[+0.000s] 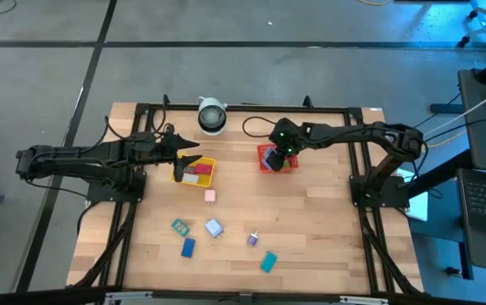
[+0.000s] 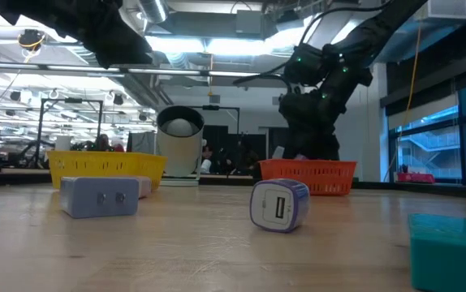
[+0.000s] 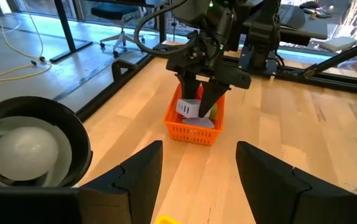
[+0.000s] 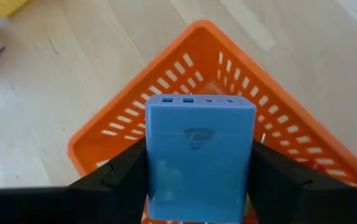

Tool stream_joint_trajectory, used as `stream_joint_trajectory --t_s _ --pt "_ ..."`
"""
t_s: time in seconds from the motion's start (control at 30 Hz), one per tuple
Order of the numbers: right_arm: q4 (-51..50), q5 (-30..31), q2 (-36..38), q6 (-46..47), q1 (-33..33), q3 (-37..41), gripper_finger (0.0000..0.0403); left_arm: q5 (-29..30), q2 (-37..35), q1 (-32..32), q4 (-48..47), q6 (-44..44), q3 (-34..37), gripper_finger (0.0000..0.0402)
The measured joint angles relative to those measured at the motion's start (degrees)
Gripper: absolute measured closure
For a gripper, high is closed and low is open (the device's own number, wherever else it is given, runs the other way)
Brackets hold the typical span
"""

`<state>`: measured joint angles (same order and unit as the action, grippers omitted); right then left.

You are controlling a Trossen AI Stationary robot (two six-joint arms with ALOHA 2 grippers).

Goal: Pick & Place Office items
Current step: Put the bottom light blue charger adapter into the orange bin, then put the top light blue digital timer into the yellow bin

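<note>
Blue block (image 4: 200, 155) sits clamped between right end effector (image 4: 198, 171) fingers, above the red tray (image 4: 135, 106).

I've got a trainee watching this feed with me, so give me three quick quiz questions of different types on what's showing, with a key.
1. True or false: the right gripper is above the red tray.
2. Which item does the right gripper hold: A) a blue block, B) a pink piece, C) nothing?
3. Fill in: the left gripper, with fingers apart and nothing between them, is at the ______ tray.

Key: 1 true; 2 A; 3 yellow.
</note>
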<state>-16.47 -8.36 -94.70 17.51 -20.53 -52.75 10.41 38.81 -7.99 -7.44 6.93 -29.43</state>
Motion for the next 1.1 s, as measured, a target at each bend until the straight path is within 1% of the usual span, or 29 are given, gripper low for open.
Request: stream_joint_trajectory --t_s 0.1,0.17,0.3,0.47,0.53,0.6,0.7,0.77,0.9,0.97,1.1 --pt "-0.01 0.23 0.00 -0.38 -0.03 0.00 0.0156 -0.24 0.00 0.01 0.00 -0.01 0.00 0.0201" --pt "0.11 0.20 0.00 -0.41 -0.18 0.00 0.0147 -0.24 0.00 0.00 -0.02 -0.03 0.00 0.0201" --pt "-1.31 -2.30 0.00 -0.43 -0.70 -1.07 0.0147 -0.63 0.00 0.00 -0.02 -0.05 0.00 0.0201" --pt "-4.63 -2.60 0.00 -1.93 -0.68 -4.87 0.0149 -3.94 0.00 0.00 -0.04 -0.22 0.00 0.0201" --pt "-6.34 -2.42 0.00 -2.61 -0.70 -6.96 0.0149 -5.95 0.00 0.00 -0.10 -0.22 0.00 0.0201" --pt "-8.72 -0.87 0.00 -3.73 -0.70 -9.17 0.0149 -8.44 0.00 0.01 -0.12 -0.21 0.00 0.0201" --pt "-12.71 3.92 0.11 -5.47 -0.68 -11.99 0.0149 -13.11 -0.02 0.02 -0.27 -0.22 0.00 0.0201" --pt "-14.24 6.84 1.00 -6.46 -0.69 -12.53 0.0148 -17.00 -0.28 0.02 -0.69 -0.22 0.02 0.0201" --pt "-14.50 7.04 4.05 -7.09 -0.64 -12.33 0.0148 -25.26 -1.92 0.12 -1.97 0.23 -0.15 0.0201" --pt "-14.72 6.86 5.75 -7.29 -0.57 -12.33 0.0148 -28.12 -3.04 0.86 -3.70 0.65 -0.99 0.0201" --pt "-14.87 7.34 8.41 -7.50 -0.59 -12.31 0.0148 -29.00 -5.62 4.54 -7.80 1.26 -3.89 0.0201"
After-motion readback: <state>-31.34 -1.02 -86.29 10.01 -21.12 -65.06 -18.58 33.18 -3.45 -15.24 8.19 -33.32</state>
